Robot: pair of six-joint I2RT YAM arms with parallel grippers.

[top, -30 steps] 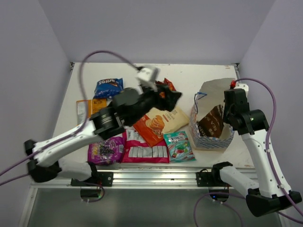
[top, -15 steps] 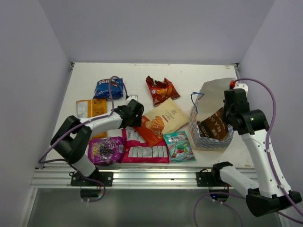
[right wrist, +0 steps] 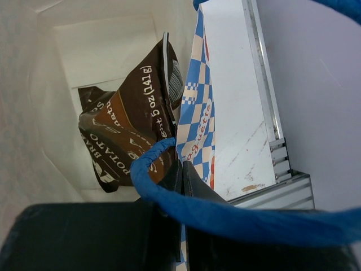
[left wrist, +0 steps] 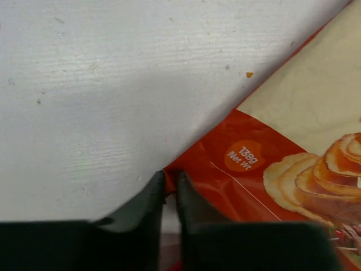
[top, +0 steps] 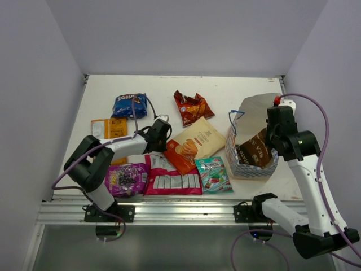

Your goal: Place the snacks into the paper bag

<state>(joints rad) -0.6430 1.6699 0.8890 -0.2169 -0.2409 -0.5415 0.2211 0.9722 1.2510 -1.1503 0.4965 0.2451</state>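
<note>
Worktop (top: 237, 90): paper bag (top: 242, 165) stands at the right, mouth up, with a brown packet (right wrist: 127, 132) inside. Loose snacks (top: 172, 182) lie to its left.
Right wrist view only: right claw (right wrist: 181, 172) pinches the bag's patterned wall.
Left wrist view only: left claw (left wrist: 169, 186), fingers nearly together, sits at a corner of the orange-and-cream packet (left wrist: 293, 169). Cannot tell whether it grips.

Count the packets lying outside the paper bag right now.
7: blue packet and red packet at the back, orange packet at left, orange-and-cream packet mid-table, purple packet, pink packet and teal packet along the near edge. The left arm may hide another.
</note>
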